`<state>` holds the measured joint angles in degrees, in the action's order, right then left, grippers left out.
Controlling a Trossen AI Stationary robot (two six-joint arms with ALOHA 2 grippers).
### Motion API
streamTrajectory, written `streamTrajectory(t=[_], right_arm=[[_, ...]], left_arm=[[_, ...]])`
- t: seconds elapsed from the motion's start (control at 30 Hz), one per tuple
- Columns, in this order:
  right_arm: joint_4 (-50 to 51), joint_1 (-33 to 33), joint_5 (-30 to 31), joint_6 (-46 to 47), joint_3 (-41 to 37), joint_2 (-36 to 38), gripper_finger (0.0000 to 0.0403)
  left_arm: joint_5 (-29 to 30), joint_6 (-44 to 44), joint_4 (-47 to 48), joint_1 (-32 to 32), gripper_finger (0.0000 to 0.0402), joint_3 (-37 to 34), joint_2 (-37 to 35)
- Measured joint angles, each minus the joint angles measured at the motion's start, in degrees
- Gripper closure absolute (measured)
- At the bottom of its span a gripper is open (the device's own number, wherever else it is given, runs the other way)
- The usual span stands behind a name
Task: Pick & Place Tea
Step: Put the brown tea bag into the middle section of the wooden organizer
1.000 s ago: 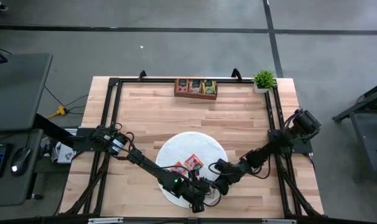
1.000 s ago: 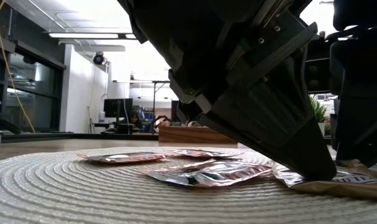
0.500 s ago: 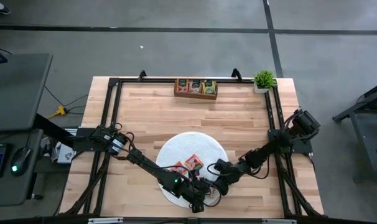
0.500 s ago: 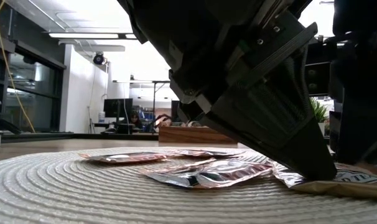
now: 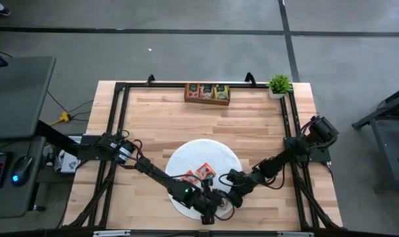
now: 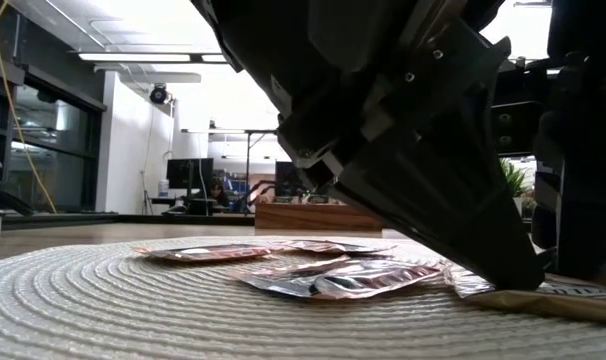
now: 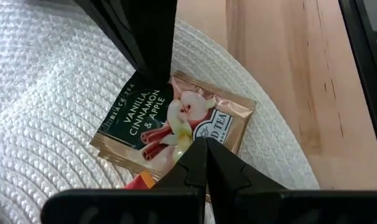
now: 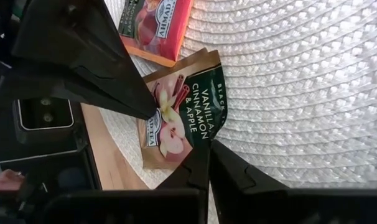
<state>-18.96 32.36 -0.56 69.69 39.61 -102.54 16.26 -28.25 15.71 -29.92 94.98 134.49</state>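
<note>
Bronze tea packet [image 7: 176, 121] on mat [image 7: 45, 112], touched by both closed grippers: left gripper [image 7: 204, 144], right gripper [image 8: 208, 146]

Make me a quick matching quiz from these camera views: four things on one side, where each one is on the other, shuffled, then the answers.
Things:
1. vanilla cinnamon apple tea packet
2. wooden tray
3. potted plant
4. woven mat

Places:
A. far right corner of the table
B. middle of the table's far edge
C. near middle of the table
D. mat's near edge, between both claws

Pairs: 1-D, 2-B, 3-A, 4-C
</note>
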Motion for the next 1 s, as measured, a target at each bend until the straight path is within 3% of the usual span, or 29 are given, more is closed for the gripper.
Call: streamTrajectory(t=[0.67,0.8,1.0], right_arm=[[2.1,0.0,0.9,-2.9,0.0,0.1,0.0402],[1.3,0.0,1.0,-3.8,0.0,0.1,0.0403],[2.7,0.0,1.9,-7.5,-0.1,3.4,0.0403]], left_arm=[[-1.8,4.3,14.1,1.6,0.0401,-0.4,-13.8],[4.0,1.7,22.2,1.9,0.0401,-0.4,-17.8],[14.4,-9.2,35.1,2.2,0.0402,-0.2,-22.0]])
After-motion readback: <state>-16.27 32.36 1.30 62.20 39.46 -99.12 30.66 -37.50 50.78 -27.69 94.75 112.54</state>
